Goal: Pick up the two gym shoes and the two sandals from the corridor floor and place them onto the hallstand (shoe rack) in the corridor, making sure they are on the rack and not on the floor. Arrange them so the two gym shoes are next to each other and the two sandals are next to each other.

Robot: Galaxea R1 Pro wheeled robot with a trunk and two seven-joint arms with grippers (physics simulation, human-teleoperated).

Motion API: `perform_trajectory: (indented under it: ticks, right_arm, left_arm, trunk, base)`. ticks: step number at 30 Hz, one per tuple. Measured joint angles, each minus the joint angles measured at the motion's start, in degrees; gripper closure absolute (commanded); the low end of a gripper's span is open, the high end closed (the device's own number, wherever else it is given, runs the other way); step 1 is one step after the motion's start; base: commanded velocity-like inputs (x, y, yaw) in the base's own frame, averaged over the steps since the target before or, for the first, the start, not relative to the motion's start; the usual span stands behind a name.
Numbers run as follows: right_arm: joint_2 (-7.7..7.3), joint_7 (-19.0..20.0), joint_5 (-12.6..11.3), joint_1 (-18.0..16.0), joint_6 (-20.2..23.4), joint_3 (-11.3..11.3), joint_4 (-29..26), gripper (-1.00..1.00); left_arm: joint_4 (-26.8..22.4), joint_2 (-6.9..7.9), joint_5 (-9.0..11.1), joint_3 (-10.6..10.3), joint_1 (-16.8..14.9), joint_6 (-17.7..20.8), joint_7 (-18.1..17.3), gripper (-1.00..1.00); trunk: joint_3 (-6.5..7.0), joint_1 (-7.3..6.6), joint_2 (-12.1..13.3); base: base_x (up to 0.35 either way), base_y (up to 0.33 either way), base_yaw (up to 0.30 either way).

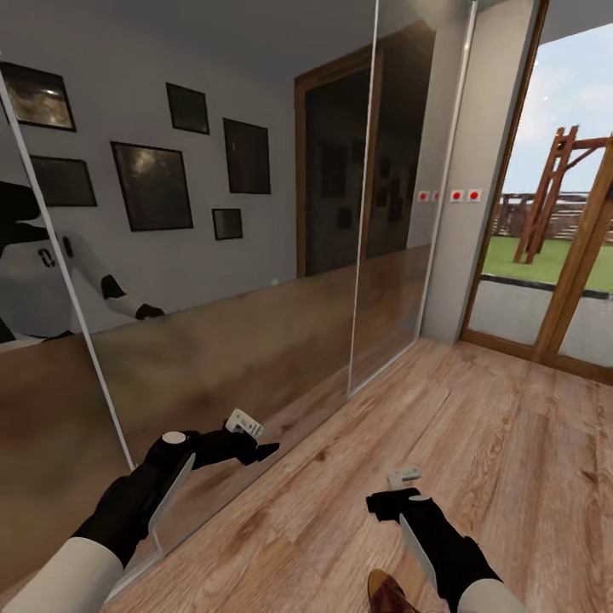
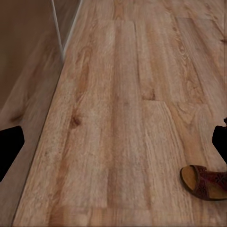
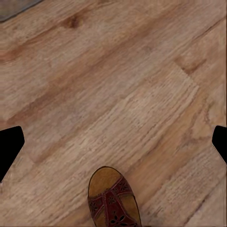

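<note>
Sandal (image 3: pixel 113 201) lies on the corridor floor (image 3: pixel 118 94) near the right hand (image 1: pixel 403 487); both hands spread, empty.

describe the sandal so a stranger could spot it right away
Start at the mirrored wardrobe and drop to the wood floor in front of it. The sandal lies flat there, close to the right claw: tan footbed, wide dark red cut-out strap, the floor's one loose item.

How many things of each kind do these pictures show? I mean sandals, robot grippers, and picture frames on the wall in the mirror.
Sandals: 1, lying on the wood floor
Grippers: 2, the left gripper and the right gripper
Picture frames reflected in the mirrored door: 6
Total: 9
</note>
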Motion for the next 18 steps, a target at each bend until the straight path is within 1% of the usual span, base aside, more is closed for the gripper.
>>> perform_trajectory:
  ticks: [8,11,18]
  right_arm:
    - [-0.01,0.0,-0.01,0.02,0.01,-0.01,-0.1,-1.0]
    - [0.0,0.0,-0.01,0.01,-0.01,0.0,-0.08,-1.0]
    - [-0.03,0.0,0.0,0.0,-0.01,0.0,-0.04,-1.0]
  left_arm:
    - [0.01,0.0,0.0,0.0,-0.01,0.01,0.0,-1.0]
    - [-0.01,0.01,0.0,0.02,0.0,0.02,0.0,-1.0]
    - [-0.02,0.01,0.0,0.01,0.01,0.02,0.0,-1.0]
  trunk:
    - [0.0,0.0,0.0]
    - [0.0,0.0,0.0]
    - [0.0,0.0,0.0]
  base:
    - [0.0,0.0,-0.274]
    - [0.0,0.0,-0.109]
    - [0.0,0.0,-0.033]
